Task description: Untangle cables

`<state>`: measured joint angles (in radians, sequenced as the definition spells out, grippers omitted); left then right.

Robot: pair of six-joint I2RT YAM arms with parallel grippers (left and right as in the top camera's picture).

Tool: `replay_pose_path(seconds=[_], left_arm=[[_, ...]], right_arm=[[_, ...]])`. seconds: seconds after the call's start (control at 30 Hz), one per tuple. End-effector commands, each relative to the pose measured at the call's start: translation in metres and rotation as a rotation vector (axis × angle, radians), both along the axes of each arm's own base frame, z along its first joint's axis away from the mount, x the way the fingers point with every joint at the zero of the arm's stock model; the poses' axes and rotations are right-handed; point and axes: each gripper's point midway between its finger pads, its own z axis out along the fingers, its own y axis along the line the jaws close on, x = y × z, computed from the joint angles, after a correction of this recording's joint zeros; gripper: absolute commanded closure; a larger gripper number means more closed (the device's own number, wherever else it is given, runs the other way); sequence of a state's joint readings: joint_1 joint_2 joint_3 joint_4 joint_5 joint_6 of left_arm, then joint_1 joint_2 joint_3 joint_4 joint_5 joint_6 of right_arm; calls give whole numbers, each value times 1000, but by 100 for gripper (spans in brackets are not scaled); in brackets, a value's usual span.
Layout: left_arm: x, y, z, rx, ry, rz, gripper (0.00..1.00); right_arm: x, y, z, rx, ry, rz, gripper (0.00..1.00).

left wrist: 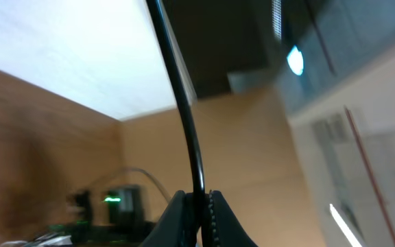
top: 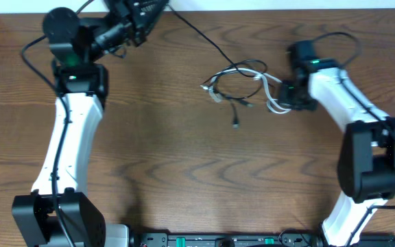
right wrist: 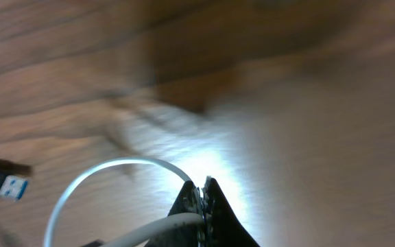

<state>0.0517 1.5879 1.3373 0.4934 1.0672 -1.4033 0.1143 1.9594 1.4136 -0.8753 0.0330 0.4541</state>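
Left hand (left wrist: 199, 206) pinched shut on the black cable (left wrist: 184, 116), which rises straight out of the fingertips. Seen from overhead, the cable runs diagonally from the far edge of the table (top: 184, 171) down to the tangle mid-table. Right hand (right wrist: 203, 195) pressed together on the white cable (right wrist: 108, 168), which loops leftward at the tangle's right side. USB plug (right wrist: 4, 184) nearby, pointing right.

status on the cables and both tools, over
Left tool shut on black cable. Right tool shut on white cable. Tangle not yet apart. Nothing blocking.
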Motion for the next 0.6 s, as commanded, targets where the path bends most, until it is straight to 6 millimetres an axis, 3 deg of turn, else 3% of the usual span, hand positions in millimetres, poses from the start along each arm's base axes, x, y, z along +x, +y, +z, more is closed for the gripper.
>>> replay_pose_path(seconds=[0.0, 0.1, 0.2, 0.3, 0.43, 0.57], left_arm=[[4, 20, -13, 138, -77, 64, 93], [6, 24, -62, 258, 42, 94, 93], [2, 25, -102, 366, 155, 119, 93], [-7, 17, -120, 444, 169, 82, 93], [-18, 6, -134, 506, 173, 31, 93], [-27, 19, -171, 609, 349, 101, 92]], right_arm=[[8, -16, 38, 90, -76, 36, 99], [15, -16, 79, 182, -184, 90, 99], [19, -1, 126, 273, -311, 178, 99], [13, 12, 166, 304, -404, 225, 99], [0, 22, 191, 308, -451, 256, 99], [-12, 39, 215, 370, -504, 308, 99]])
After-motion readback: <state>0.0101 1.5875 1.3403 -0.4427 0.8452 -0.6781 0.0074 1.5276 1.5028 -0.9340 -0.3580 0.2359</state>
